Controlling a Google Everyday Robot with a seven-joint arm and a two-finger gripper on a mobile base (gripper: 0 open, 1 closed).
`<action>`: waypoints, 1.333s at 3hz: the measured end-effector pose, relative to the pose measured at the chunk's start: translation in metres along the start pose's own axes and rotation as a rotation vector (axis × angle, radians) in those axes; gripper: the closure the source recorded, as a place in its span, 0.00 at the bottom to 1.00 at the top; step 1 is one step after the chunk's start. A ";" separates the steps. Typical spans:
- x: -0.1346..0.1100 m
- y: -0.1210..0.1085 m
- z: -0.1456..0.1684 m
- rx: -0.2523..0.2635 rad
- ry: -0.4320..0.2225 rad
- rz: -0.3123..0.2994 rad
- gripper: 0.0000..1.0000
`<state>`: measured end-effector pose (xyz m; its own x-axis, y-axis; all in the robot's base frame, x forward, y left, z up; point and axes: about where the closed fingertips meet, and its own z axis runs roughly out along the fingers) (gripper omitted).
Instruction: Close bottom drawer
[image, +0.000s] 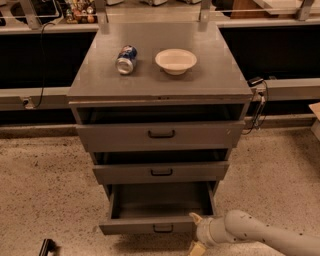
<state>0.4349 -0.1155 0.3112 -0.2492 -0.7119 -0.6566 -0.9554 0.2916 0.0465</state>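
The bottom drawer is the lowest of three in a grey metal cabinet. It is pulled out, and its plain grey interior shows with nothing in it. Its shallow front has a small black handle. My gripper comes in from the lower right on a white arm. It sits at the right end of the drawer front. The fingers are spread, with one tan fingertip at the panel's top edge and the other below it.
The top drawer and the middle drawer each stand slightly out. A drink can and a white bowl are on the cabinet top. A cable hangs at the right. A dark object lies on the floor at the bottom left.
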 end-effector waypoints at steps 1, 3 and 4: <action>0.019 -0.017 0.011 0.020 0.076 0.019 0.19; 0.074 -0.041 0.050 0.088 0.057 0.021 0.66; 0.092 -0.046 0.069 0.128 0.057 0.003 0.87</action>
<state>0.4669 -0.1503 0.1973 -0.2637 -0.7449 -0.6129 -0.9276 0.3701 -0.0507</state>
